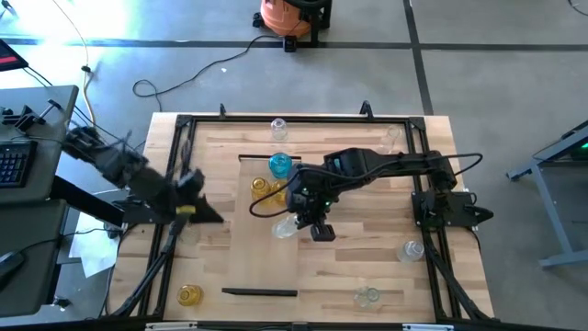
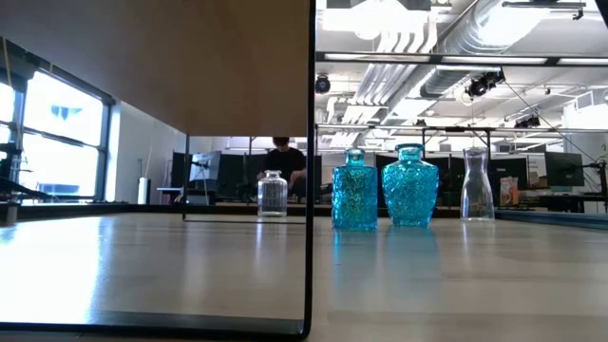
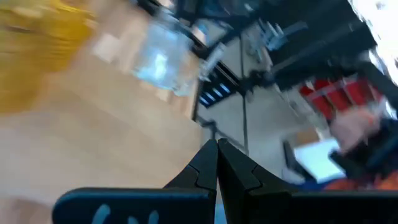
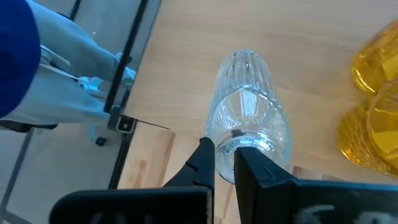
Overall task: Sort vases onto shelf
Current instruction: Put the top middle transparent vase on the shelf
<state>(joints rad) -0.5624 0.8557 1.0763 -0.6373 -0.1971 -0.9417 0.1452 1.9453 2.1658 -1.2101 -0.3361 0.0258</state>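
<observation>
1. Lying on its side on the shelf (image 1: 266,216), a clear vase (image 4: 249,134) is gripped at the neck by the right gripper (image 4: 224,163); its jaws are nearly closed around the neck.
2. Blue vase (image 1: 279,165) and yellow vases (image 1: 267,190) are set on the shelf just beside the right gripper (image 1: 321,228); two blue vases (image 2: 356,190) are seen upright in the low view, between two clear ones.
3. Other clear vases are placed apart on the table (image 1: 459,276): one at the far edge (image 1: 278,128), one near the right frame (image 1: 411,250), one at the near edge (image 1: 367,296).
4. A yellow vase (image 1: 190,294) stands at the table's near left corner.
5. The left gripper (image 3: 217,163) is held at the table's left edge, jaws closed on nothing.
6. A person (image 2: 283,157) is seen beyond the table.
</observation>
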